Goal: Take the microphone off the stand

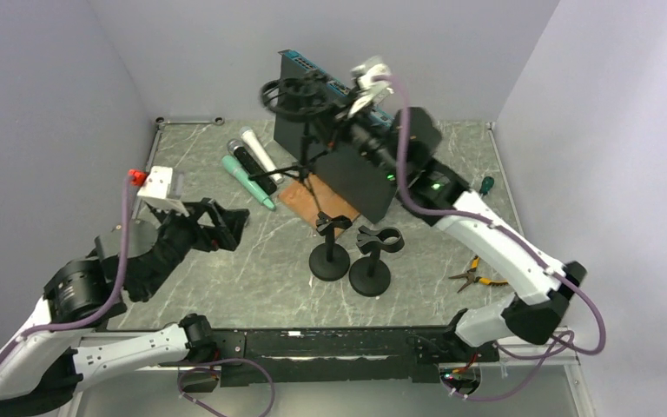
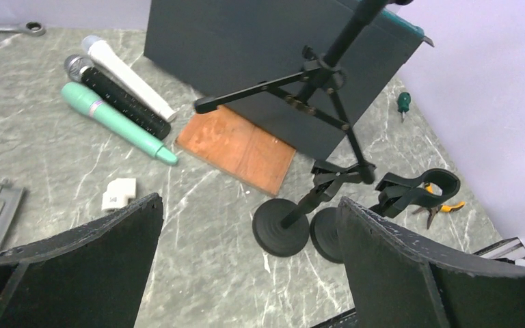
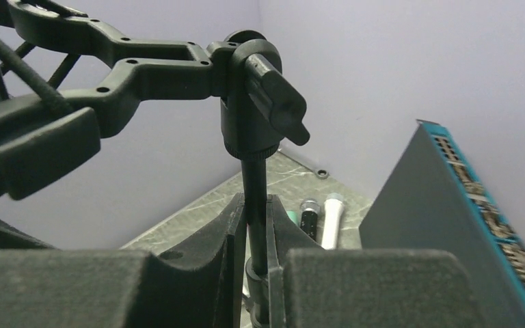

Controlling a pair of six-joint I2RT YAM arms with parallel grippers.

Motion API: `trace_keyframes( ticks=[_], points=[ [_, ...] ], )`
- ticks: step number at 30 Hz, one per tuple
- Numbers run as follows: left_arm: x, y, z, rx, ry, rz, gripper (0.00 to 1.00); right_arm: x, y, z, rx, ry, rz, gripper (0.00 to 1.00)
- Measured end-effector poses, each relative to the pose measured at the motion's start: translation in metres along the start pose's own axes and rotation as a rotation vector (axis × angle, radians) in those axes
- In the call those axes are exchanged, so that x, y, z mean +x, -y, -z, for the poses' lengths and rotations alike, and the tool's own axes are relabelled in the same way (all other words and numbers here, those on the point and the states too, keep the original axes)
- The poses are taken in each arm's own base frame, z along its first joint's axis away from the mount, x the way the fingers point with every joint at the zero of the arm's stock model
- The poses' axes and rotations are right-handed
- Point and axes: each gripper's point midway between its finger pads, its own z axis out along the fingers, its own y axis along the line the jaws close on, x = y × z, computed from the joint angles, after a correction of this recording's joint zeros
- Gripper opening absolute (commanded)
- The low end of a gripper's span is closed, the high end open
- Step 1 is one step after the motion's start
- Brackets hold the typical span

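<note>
Three handheld microphones lie side by side on the grey marbled table [image 1: 226, 291], left of the black slab-like box with a teal edge [image 1: 347, 174]: the white microphone [image 2: 126, 75], the black microphone with a silver grille [image 2: 116, 99] and the mint-green microphone [image 2: 113, 119], each touching or nearly touching its neighbour. No view shows a microphone in the ring-shaped cradle [image 1: 291, 94] atop the tall black tripod stand [image 2: 328, 96], so I judge the task's thing to be down among those on the table. Each looks like a rigid, smooth, tapering barrel, probably fairly light and apt to roll or slip. The best hold is across the middle of the body, clear of the grille head. By contrast the stand is spindly and top-heavy, and a sideways pull could tip it. The right gripper [image 3: 256, 236] is clamped tight on the stand's thin upright pole [image 3: 253, 181], just under the cradle's pivot knob. The left gripper [image 2: 249, 205] is spread fully wide and holds nothing. It hangs over the table's left side, well apart from the stand.
</note>
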Motion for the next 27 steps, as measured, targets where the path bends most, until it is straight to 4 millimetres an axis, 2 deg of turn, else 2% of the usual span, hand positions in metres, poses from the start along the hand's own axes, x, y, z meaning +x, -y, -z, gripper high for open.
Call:
trace_keyframes(
  ticks=[3,6,10,16,24,27],
  points=[
    [0.000,-0.014,0.012,-0.017,0.005,0.016,0.99,0.021,-0.031,-0.022,0.000,-0.018,0.027,0.00],
    [0.001,-0.026,0.023,-0.030,0.012,0.031,1.00,0.042,-0.058,-0.034,0.008,-0.032,0.055,0.00],
    [0.003,-0.038,0.036,-0.035,0.013,0.042,0.99,0.064,-0.078,-0.043,0.042,-0.037,0.079,0.00],
    [0.007,-0.055,0.055,-0.027,0.027,0.072,1.00,0.107,-0.088,-0.047,0.123,-0.050,0.105,0.00],
    [0.014,-0.084,0.081,-0.036,0.063,0.127,0.99,0.200,-0.090,-0.039,0.200,-0.155,0.152,0.00],
    [0.017,-0.094,0.087,-0.062,0.060,0.131,0.98,0.223,-0.094,-0.038,0.216,-0.180,0.163,0.00]
  ],
)
